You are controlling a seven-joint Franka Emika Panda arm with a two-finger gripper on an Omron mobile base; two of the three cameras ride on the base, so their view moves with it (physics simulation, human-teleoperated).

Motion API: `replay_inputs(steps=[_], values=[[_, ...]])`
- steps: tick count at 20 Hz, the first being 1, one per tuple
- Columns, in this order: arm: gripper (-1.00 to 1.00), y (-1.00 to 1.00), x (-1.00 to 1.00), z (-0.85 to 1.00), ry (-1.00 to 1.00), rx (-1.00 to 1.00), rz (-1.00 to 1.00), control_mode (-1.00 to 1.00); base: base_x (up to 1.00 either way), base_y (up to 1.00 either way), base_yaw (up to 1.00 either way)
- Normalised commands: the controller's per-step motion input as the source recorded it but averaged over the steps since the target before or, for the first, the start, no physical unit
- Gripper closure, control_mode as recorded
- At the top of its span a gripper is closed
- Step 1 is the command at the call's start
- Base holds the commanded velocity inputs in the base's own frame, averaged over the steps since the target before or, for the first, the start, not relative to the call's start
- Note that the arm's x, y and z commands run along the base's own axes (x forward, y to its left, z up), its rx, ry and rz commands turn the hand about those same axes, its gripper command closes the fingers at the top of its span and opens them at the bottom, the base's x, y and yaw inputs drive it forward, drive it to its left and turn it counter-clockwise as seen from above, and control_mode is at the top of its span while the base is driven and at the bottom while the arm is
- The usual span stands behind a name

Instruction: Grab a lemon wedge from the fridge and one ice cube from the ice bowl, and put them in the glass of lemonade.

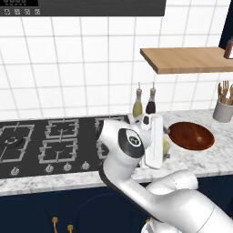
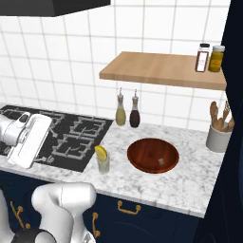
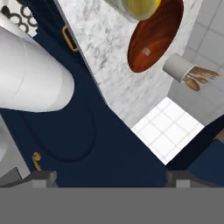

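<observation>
Where the marble desk (image 2: 175,182) crosses the middle of the right base view, the glass of lemonade (image 2: 103,163) stands near its front edge, just right of the black cooktop (image 2: 66,137). It holds pale yellowish liquid, and the lemon wedge (image 2: 100,152) sits at its rim. Just beside it, to the right and apart from it, lies the ice bowl (image 2: 153,155), wide, shallow and reddish-brown; one small pale ice cube (image 2: 161,161) rests inside, right of its centre. In the hand view the same bowl shows at the top centre with the cube as a light square patch, and the glass mouth with its yellow contents is cut by the top edge.

At the right edge of the right base view a grey crock (image 2: 218,138) holds wooden utensils. Two slim oil bottles (image 2: 127,112) stand against the tiled wall behind the bowl, and two spice jars (image 2: 210,58) sit on the wooden shelf (image 2: 156,70) above.

At the bottom of the hand view the hand (image 3: 108,178) has its finger tips (image 3: 40,177) spread wide, holding nothing, over the navy cabinet front.
</observation>
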Motion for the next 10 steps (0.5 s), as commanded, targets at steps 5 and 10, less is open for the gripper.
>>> replay_inputs(steps=[5,10], values=[[-1.0,0.6,-0.4,0.1,-0.08,0.12,0.0,-1.0,0.0,0.0,0.0],[-1.0,0.83,-0.12,0.0,-0.02,0.06,0.01,-1.0,0.0,0.0,0.0]])
